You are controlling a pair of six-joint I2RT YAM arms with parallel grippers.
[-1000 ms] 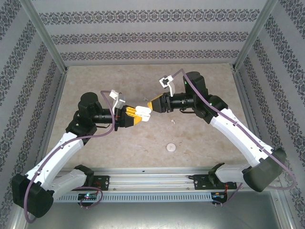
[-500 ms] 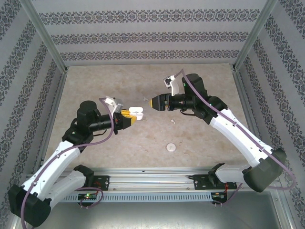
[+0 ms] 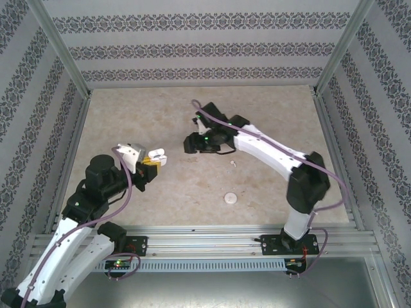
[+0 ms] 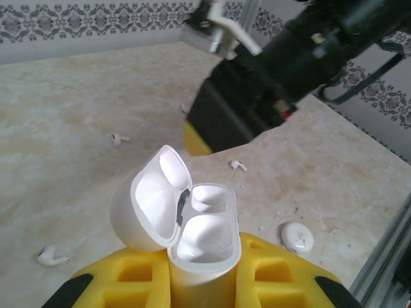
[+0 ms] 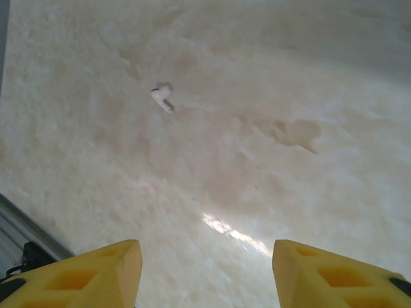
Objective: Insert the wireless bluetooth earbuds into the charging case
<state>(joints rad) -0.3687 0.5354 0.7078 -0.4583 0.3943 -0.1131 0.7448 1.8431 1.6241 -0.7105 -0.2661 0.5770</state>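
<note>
Top view: the left gripper (image 3: 151,162) clamps a small white plastic charging case (image 3: 157,154) above the beige marble-patterned table (image 3: 276,115), its lid flipped back. The right gripper (image 3: 191,144) points down at the table. A tiny white earbud (image 3: 233,163) and a round white disc (image 3: 230,198) lie nearer the arm bases.

Left wrist view: the case stands upright between yellow fingers (image 4: 276,282), wells facing up, lid swung left. A far earbud (image 4: 117,137) and a near-left earbud (image 4: 51,257) lie flat, stems pointing right.

Right wrist view: the yellow fingers (image 5: 96,269) are spread wide, holding nothing, over a lone earbud (image 5: 162,96) that lies diagonally, stem toward the lower right.
</note>
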